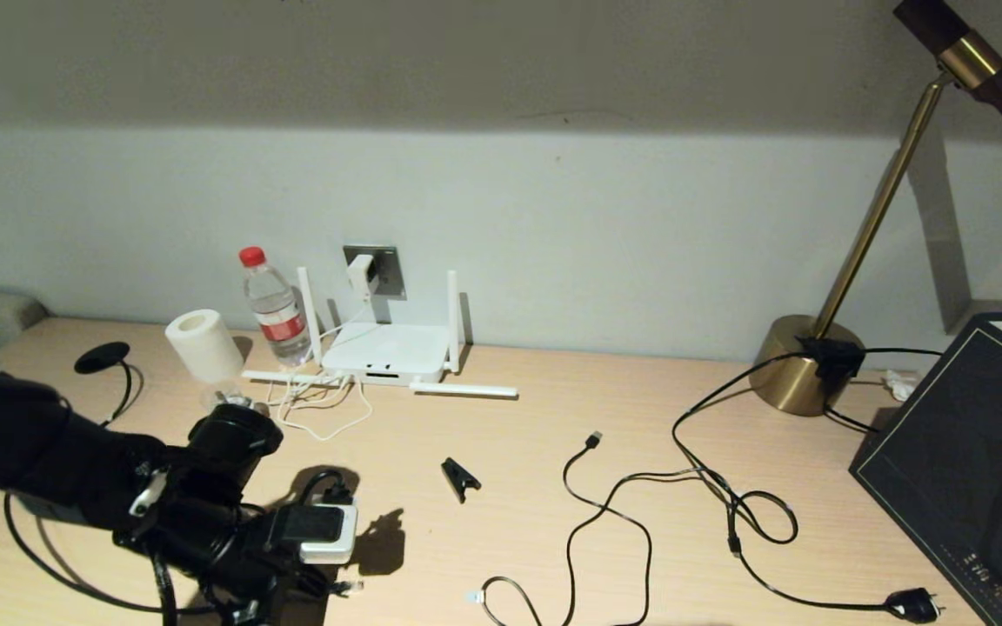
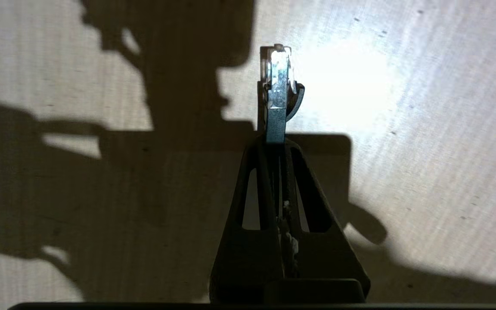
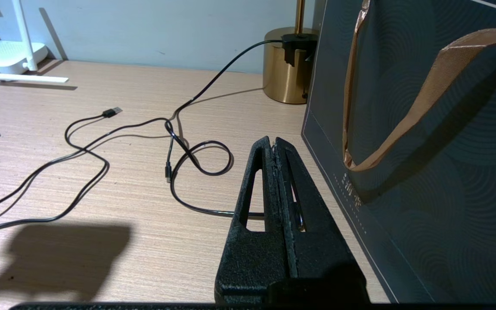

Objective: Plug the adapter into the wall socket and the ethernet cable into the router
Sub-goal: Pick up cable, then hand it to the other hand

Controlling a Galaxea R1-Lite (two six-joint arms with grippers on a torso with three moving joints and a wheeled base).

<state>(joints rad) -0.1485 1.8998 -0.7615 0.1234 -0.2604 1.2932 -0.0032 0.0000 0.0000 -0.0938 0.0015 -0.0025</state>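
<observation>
Left gripper [image 2: 277,137], low over the worktop [image 1: 553,522], clamps the ethernet cable [image 2: 279,86] by its clear connector; right gripper [image 3: 275,144] hangs idle, fingers together.

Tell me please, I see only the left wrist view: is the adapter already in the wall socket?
Observer: Yes, the adapter sits in the wall socket, above the router.
Operator: Where is my left gripper from the router?
Observer: The left gripper, shut on the ethernet cable, is at the near left of the desk, apart from the router.
Operator: And the right gripper?
Observer: The right gripper is shut, empty, beside the dark bag.
</observation>
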